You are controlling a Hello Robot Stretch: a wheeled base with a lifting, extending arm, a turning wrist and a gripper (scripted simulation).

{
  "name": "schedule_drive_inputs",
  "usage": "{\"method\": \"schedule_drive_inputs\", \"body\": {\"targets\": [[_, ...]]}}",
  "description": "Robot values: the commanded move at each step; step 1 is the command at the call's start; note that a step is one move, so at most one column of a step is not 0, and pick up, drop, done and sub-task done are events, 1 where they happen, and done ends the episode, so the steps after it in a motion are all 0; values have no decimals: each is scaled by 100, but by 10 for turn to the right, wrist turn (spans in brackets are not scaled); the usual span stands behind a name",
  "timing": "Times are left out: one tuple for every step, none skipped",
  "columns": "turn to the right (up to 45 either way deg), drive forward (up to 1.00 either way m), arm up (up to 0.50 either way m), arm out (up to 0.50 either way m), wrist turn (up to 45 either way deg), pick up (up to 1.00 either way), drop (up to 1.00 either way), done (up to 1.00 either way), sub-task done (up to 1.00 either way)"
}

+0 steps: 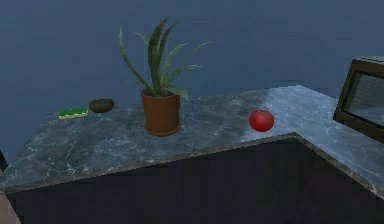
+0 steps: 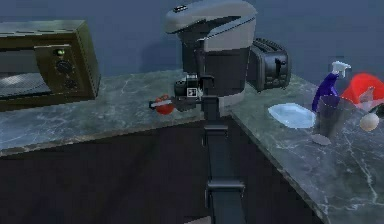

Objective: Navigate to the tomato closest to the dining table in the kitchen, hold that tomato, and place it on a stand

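In the forward view the tomato (image 1: 261, 120) sits on the marble counter (image 1: 90, 150), right of a potted plant (image 1: 160, 85) and near a toaster oven (image 1: 365, 92). It looks round, smooth and light, soft enough to bruise and apt to roll, so it is best taken gently across its widest middle. In the arm side view the gripper (image 2: 172, 100) is at a small red blob (image 2: 158, 106), likely another tomato, on the counter; whether it holds anything cannot be told
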Motion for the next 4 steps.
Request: {"method": "schedule_drive_inputs", "body": {"targets": [[0, 0, 10, 0, 0, 0, 0, 0, 0], [0, 0, 2, 0, 0, 0, 0, 0, 0], [0, 0, 0, 0, -450, 0, 0, 0, 0], [0, 0, 0, 0, -450, 0, 0, 0, 0]]}}
